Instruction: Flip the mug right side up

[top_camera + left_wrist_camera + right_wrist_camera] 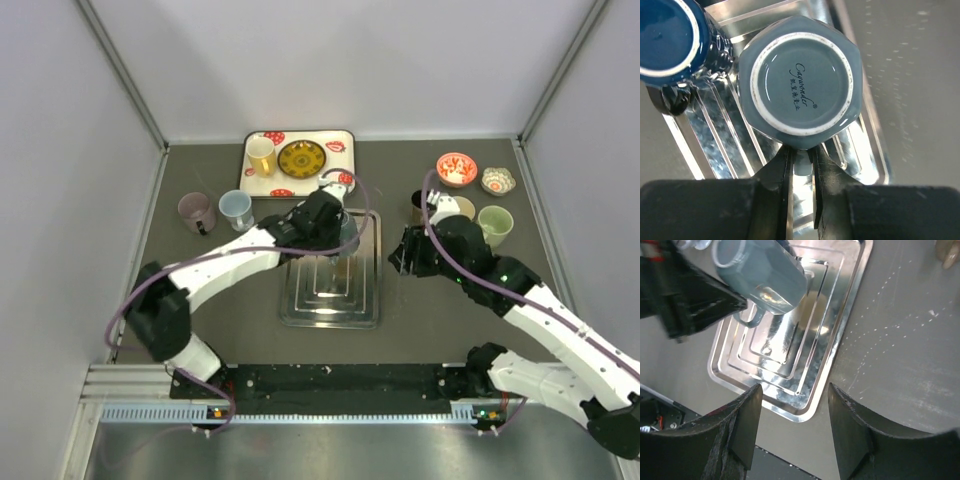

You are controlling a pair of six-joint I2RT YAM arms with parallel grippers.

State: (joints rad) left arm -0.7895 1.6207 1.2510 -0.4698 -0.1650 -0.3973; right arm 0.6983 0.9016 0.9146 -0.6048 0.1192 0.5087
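Black fingers of the left gripper (801, 159) are pressed together on the handle (749, 319) of the one grey-blue mug (801, 82). The mug is upside down, its white-ringed base and maker's mark facing the wrist camera. It sits over the far end of the single ribbed steel tray (330, 305); I cannot tell whether its rim touches the metal. One dark blue vessel (665, 40) shows its base just beside it.

The right gripper (795, 427) hangs by the steel tray's right edge with its two fingers spread apart and nothing between them.

On the dark table (450, 320), two mugs stand left of the steel tray: a mauve mug (195, 211) and a pale blue mug (236, 208). Behind is one patterned tray (345, 140) carrying one yellow cup (261, 155) and one dark plate (300, 158). To the right are two bowls, an orange bowl (456, 168) and a small pale bowl (497, 181), with three cups: a green cup (494, 224), a beige cup (462, 207) and a dark cup (419, 205).
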